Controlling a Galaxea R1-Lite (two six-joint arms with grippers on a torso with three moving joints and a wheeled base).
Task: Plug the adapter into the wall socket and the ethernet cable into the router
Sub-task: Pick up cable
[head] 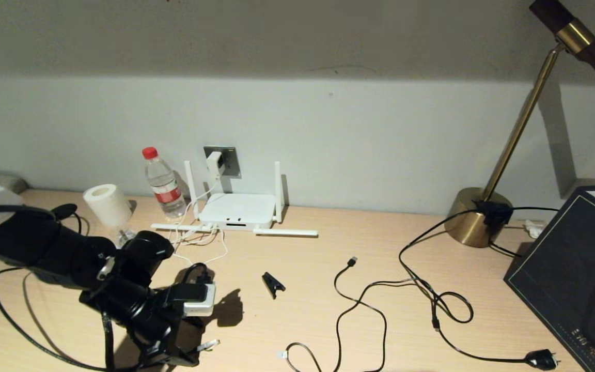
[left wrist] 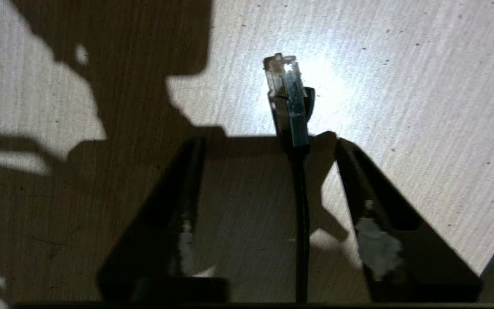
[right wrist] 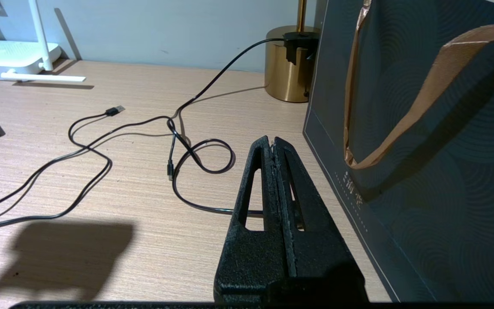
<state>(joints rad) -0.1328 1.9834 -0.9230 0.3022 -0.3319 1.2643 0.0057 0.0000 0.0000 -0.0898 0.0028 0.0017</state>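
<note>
White adapter point(head: 215, 162) in wall socket point(head: 228, 159), plugged

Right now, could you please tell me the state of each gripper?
Left gripper: open, fingers either side of the ethernet cable, not clamping it.
Right gripper: closed, holding nothing, beside the dark bag.
</note>
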